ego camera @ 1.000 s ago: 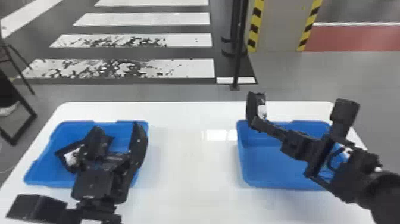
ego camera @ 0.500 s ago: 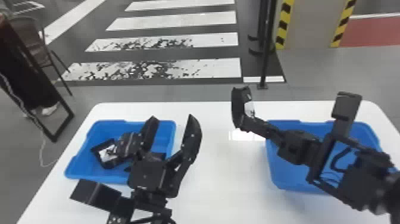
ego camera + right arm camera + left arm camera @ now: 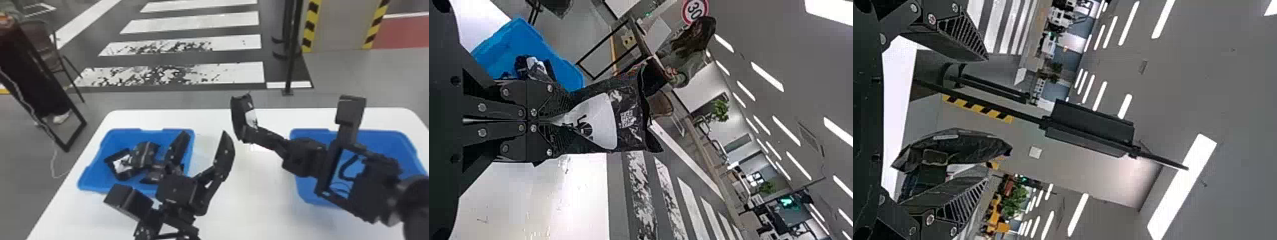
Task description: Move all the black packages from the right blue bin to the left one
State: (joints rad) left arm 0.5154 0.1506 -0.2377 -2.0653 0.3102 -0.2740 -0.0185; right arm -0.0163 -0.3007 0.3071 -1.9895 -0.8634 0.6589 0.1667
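A black package with a white patch hangs in the closed right claw, raised above a white counter just to the right of the left blue bin, toward that bin's far side. In the right wrist view, the claw's 2 fingers pinch the package at its end, the white patch spreading out from the fingertips and the creased black wrap showing around it.

The left claw stands open and empty at the right edge of the left blue bin, 1 finger over the bin and the other out past its rim, above the counter. In the left wrist view, the raised package appears farther off, beyond the spread fingers.

Inside the left blue bin lies at least 1 black package with white on its face, other dark wrapping beside it; the exact count cannot be told. The right blue bin sits across the counter, well apart to the right of the left blue bin, partly hidden by the black right arm. On the floor beyond the left blue bin runs a crosswalk of worn white stripes.
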